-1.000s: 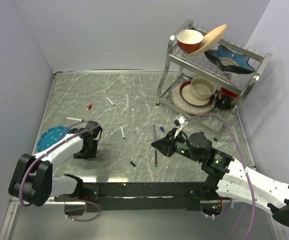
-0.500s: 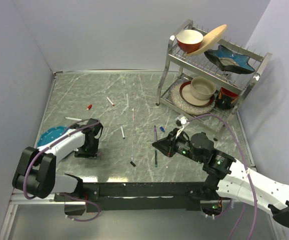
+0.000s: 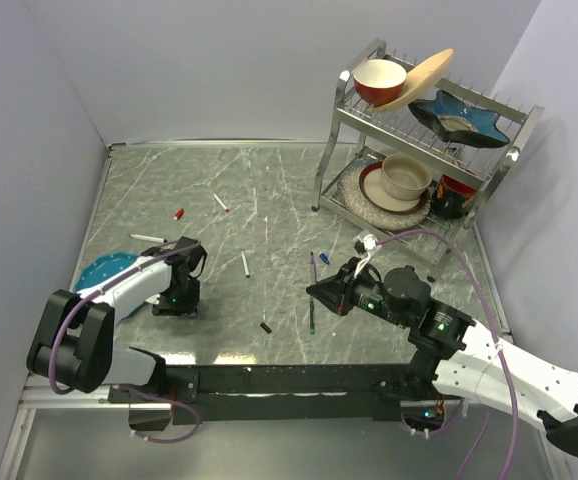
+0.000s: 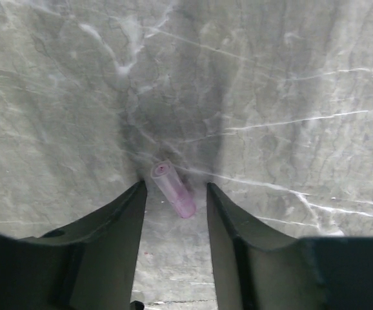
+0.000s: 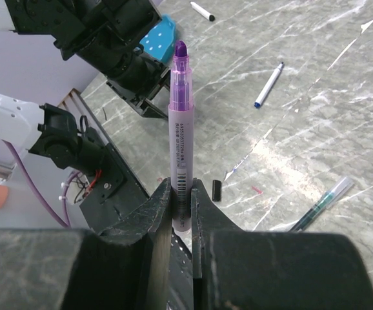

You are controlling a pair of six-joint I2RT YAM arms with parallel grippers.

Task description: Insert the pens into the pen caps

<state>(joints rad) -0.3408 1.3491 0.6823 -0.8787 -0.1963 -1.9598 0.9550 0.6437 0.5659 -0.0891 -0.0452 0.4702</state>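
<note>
Table (image 3: 269, 190): a grey marbled top is seen in all three views. In the top view its near edge is covered by the arm bases.
Dish rack (image 3: 326, 165): a metal rack is placed at the far right corner and is loaded with bowls and plates. The dishes on the lower shelf are partly hidden by the frame.
Blue plate (image 3: 97, 272): it is laid at the left edge and is partly covered by the left arm.
Left gripper (image 4: 176, 186): the fingers are kept apart and nothing is held. From above, its tips cannot be made out.
Right gripper (image 5: 180, 187): it is pressed together on the purple pen, right of the table's centre.
Purple pen (image 5: 179, 116): it is held upright with the tip uncovered. Its rear end is seen between the fingers. A barcode and a line of small digits are printed on the barrel, too fine to be read.
Teal pen (image 3: 312, 318): it is laid on the table by the right gripper. Where its far end stops cannot be told from above.
White pens: the blue-tipped pen (image 3: 245, 264) is found near the centre, the red-tipped pen (image 3: 220, 202) farther back, and the black-tipped pen (image 3: 147, 238) just beside the blue plate.
Pink cap (image 4: 173, 190): it is laid on the table between the left fingers, with a narrow gap on each side. It is hidden in the top view.
Other caps: the red cap (image 3: 179, 213) is seen far left, the blue cap (image 3: 324, 257) near the purple pen, and the black cap (image 3: 266, 327) near the front.
</note>
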